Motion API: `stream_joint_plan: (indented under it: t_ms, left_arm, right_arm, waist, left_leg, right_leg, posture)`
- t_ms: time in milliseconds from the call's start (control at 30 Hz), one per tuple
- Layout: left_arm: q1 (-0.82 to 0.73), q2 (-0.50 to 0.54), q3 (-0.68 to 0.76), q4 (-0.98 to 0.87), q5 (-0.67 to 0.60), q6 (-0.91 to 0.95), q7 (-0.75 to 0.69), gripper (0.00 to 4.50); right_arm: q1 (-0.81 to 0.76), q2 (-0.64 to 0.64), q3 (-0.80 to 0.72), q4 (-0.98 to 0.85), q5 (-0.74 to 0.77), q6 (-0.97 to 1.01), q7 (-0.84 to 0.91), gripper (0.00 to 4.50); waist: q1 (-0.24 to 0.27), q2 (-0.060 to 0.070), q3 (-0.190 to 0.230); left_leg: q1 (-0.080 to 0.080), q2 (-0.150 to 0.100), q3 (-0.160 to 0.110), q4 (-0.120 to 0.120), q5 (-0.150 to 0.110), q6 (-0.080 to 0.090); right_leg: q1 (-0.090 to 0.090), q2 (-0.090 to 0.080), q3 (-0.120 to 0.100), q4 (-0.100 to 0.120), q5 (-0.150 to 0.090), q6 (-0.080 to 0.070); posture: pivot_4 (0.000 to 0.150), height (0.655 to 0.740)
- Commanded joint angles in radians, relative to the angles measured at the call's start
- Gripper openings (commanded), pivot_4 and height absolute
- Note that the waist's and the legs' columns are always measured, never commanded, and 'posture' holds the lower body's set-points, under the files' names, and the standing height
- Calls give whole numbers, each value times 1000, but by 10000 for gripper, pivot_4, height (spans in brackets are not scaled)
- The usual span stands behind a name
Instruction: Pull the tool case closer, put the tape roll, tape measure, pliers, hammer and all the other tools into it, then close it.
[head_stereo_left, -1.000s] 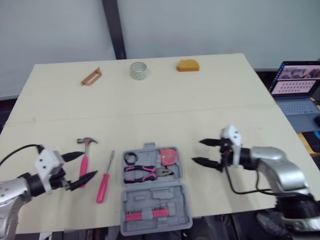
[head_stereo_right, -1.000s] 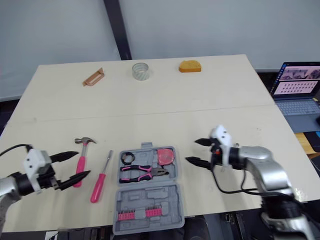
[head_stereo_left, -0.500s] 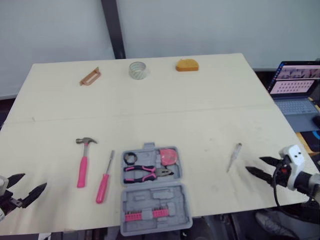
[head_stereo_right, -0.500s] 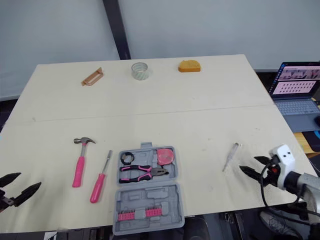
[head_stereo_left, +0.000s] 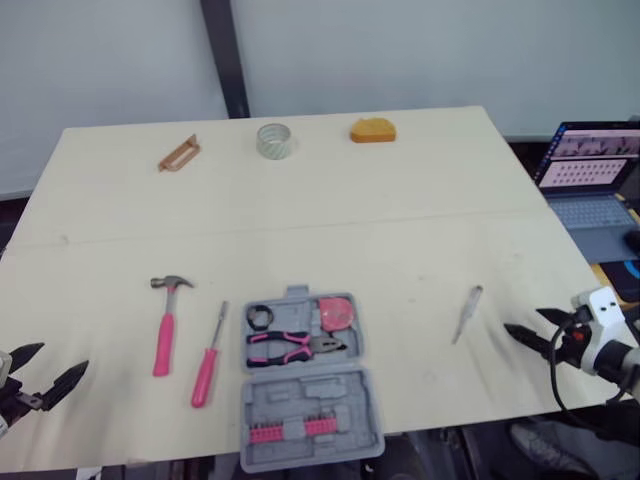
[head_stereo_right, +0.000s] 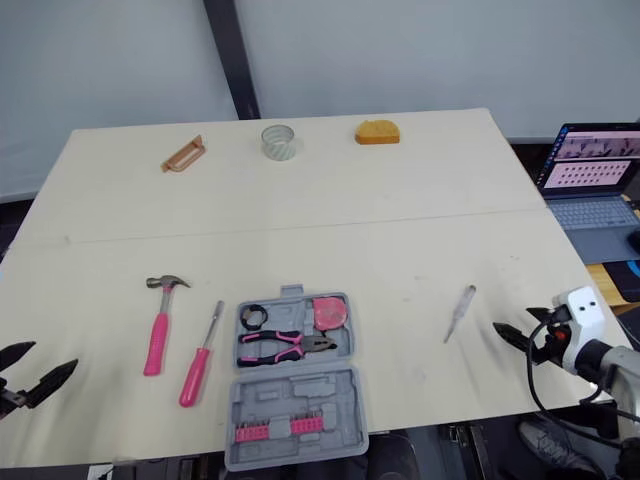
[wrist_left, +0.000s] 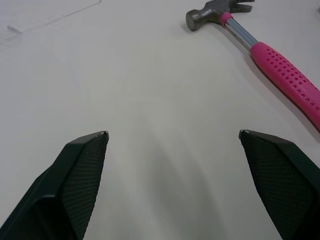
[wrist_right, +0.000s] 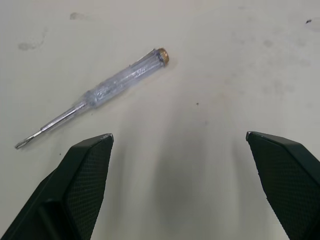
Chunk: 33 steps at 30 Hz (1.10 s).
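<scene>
**A:** Head view first: what has changed for us?

**B:** Both our arms have drawn back from the middle. Our left gripper (head_stereo_left: 62, 357) now sits at the near left edge of the table (head_stereo_left: 330, 220), and our right gripper (head_stereo_left: 522, 322) sits at the near right edge. Both are spread wide and empty. The tool case (head_stereo_left: 310, 385) lies open at the near edge between them, with the pliers (head_stereo_left: 293, 345) already inside.

**A:** Left wrist view?

**B:** Our fingers are far apart over bare table, and the hammer (wrist_left: 280, 75) lies ahead, untouched.

**A:** Right wrist view?

**B:** The same wide spread, nothing held. A clear screwdriver (wrist_right: 100, 95) lies just ahead, on a spot our arm covered a second ago.

**A:** What does that mean for us?

**B:** We judge the case is close enough. The hammer, the pink screwdriver (head_stereo_left: 208, 360), the clear one and the tape roll (head_stereo_left: 273, 140) at the far edge are still out. It looks like a reset before our next pick.
</scene>
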Motion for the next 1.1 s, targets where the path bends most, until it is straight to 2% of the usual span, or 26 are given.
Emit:
stream_joint_plan:
  t_ms: [33, 267, 300, 367, 400, 467, 600, 1100]
  left_arm:
    - [0, 1, 5, -21, -6, 1, 7, 45000]
    - [-9, -13, -28, -46, 0, 7, 12, 45000]
    - [-11, -14, -32, -48, -2, 9, 14, 45000]
    - [-11, -17, -36, -58, -4, 14, 19, 45000]
    - [-11, -19, -36, -63, -5, 16, 20, 45000]
    - [-10, -20, -36, -69, -5, 19, 22, 45000]
    - [-11, -19, -37, -73, -5, 24, 23, 45000]
    - [-26, -16, -40, -102, -4, 40, 30, 45000]
  right_arm:
    - [1, -4, -35, -10, 18, -16, -8, 44905]
    - [0, 8, -23, -34, 28, -12, 4, 44905]
    - [0, 9, -20, -40, 28, -8, 3, 44905]
    - [0, 12, -21, -48, 30, 2, -4, 44905]
    - [1, 14, -22, -52, 32, 7, -6, 44905]
    - [2, 16, -23, -57, 33, 10, -8, 44905]
    - [3, 16, -20, -65, 29, 22, -13, 44905]
    - [0, 13, -17, -60, 23, 33, -16, 44905]
  waist:
    - [0, 0, 0]
    - [-3, 2, 2]
    - [-11, 4, 3]
    - [-25, 4, 4]
    - [-26, 4, 4]
    - [-9, 3, 4]
    - [9, 4, 5]
    - [8, 4, 5]
  left_leg:
    - [0, 0, 0, 0, 0, 0]
    - [-2, 0, -3, -1, 0, 0]
    - [-5, -2, -11, -2, 0, 0]
    - [0, -14, -36, -13, 8, 4]
    - [0, -20, -47, -16, 12, 5]
    - [1, -22, -44, -13, 13, 4]
    - [1, -22, -40, -13, 14, 4]
    - [1, -21, -35, -13, 14, 4]
  right_leg:
    - [0, 0, 0, 0, 0, 0]
    - [3, -1, -2, -1, 0, 0]
    - [12, -5, -11, -3, 0, 1]
    - [37, -21, -48, -15, 1, 3]
    - [42, -29, -62, -17, 1, 4]
    - [34, -30, -61, -13, 2, 5]
    - [32, -30, -58, -13, 2, 5]
    - [29, -29, -54, -13, 2, 5]
  posture:
    - [1500, 7400]
    - [1500, 7400]
    - [1500, 7400]
    - [1500, 7400]
    - [1500, 7400]
    - [1500, 7400]
    - [1500, 7400]
    - [1500, 7400]
